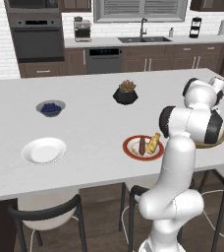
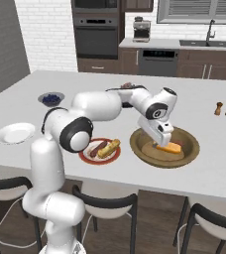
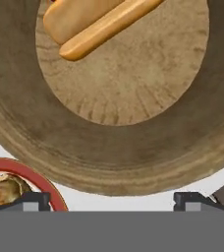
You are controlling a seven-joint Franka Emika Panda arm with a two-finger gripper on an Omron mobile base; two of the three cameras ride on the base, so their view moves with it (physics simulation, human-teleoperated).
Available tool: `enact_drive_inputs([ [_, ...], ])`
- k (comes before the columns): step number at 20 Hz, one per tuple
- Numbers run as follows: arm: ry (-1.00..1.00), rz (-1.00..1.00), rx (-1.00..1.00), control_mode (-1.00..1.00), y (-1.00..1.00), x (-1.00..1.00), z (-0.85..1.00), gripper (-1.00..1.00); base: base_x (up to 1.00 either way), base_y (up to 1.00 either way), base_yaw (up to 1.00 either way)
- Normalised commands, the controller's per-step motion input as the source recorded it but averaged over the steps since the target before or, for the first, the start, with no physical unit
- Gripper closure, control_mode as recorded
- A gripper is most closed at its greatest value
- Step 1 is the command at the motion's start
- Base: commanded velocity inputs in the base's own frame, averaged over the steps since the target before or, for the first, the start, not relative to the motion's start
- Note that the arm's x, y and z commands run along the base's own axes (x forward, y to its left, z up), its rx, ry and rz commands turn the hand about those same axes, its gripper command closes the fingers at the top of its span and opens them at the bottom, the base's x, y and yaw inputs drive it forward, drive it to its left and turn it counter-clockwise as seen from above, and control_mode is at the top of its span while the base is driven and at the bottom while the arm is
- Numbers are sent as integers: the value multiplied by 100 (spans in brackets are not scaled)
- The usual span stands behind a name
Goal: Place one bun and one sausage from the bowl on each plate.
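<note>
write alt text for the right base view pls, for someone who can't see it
A white robot arm reaches over a kitchen island, its open tool hanging above a bun in a brown wooden bowl. Left of the bowl, a red-rimmed plate holds a sausage and a bun; a plain white plate sits at the far left.

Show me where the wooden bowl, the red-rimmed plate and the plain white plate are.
wooden bowl [image 2: 190, 147]: right base view, right rim.
red-rimmed plate [image 1: 130, 151]: left base view, left rim.
plain white plate [image 1: 43, 150]: left base view, bare centre.
</note>
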Motion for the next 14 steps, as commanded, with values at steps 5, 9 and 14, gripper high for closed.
enact_drive_inputs([
  [5,-3,-22,-2,-100,-1,44,-55,-100,0,0,0],
  [9,-14,-25,-12,-100,0,1,-33,-100,0,0,0],
  [14,-23,-22,-26,-100,0,7,-40,-100,0,0,0],
])
